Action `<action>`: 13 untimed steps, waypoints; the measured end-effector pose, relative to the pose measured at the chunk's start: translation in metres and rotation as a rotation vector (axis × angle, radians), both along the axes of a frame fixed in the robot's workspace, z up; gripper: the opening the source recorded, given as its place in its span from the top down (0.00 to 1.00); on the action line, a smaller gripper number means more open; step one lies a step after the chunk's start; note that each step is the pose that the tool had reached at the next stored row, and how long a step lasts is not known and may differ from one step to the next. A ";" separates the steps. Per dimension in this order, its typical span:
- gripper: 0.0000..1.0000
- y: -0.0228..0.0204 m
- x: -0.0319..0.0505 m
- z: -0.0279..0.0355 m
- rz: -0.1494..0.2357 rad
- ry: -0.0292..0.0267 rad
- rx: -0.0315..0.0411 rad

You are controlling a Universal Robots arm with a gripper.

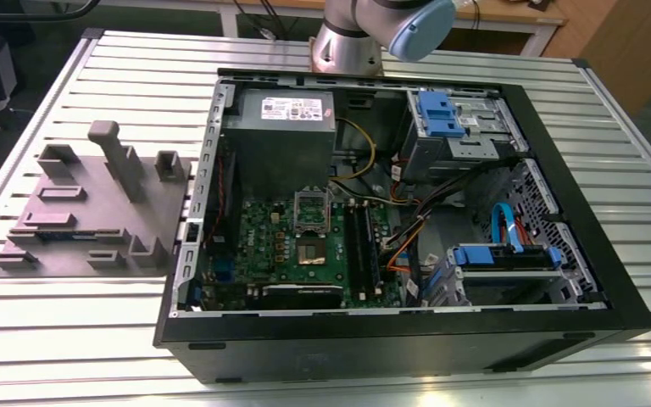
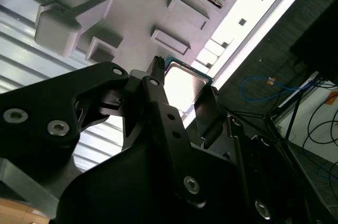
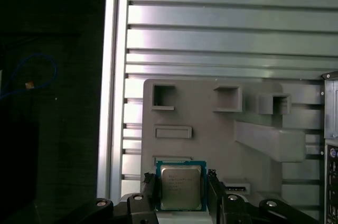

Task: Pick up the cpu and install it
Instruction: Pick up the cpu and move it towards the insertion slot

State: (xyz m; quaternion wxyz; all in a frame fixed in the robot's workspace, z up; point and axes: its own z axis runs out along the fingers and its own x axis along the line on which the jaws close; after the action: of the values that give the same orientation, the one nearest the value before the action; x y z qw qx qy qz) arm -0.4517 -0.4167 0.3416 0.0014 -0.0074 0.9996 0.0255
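Observation:
The cpu (image 3: 180, 186), a small square chip with a shiny metal top and green rim, sits between my gripper's (image 3: 181, 195) two black fingers (image 3: 149, 188). They press against its opposite edges. In the second wrist view the cpu (image 2: 182, 83) hangs above the grey moulded fixture tray (image 2: 132, 7), held clear of it by the gripper (image 2: 180, 93). The tray (image 3: 211, 123) lies on the slatted metal table (image 3: 222, 39). In the exterior view the motherboard's socket (image 1: 309, 248) lies inside the open computer case (image 1: 393, 212), with its hinged metal frame (image 1: 309, 206) raised.
The grey tray (image 1: 88, 212) is at the exterior view's left, beside the case. It carries upright posts (image 1: 116, 157) and blocks. Inside the case are a grey power supply (image 1: 286, 127), blue drive cages (image 1: 453, 119), memory slots (image 1: 362, 242) and loose cables (image 1: 416, 229). The arm's base (image 1: 348, 38) stands behind the case.

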 end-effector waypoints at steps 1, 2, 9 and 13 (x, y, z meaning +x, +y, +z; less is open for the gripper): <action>0.53 0.0000 0.0000 0.0007 0.000 0.0000 0.0000; 0.53 0.0000 0.0000 0.0014 0.000 0.0000 0.0000; 0.53 0.0000 0.0000 0.0062 0.000 0.0001 0.0000; 0.53 0.0000 0.0000 0.0083 0.000 -0.0001 0.0000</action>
State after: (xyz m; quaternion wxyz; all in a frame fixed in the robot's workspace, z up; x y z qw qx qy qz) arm -0.4517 -0.4167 0.3500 0.0014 -0.0074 0.9996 0.0255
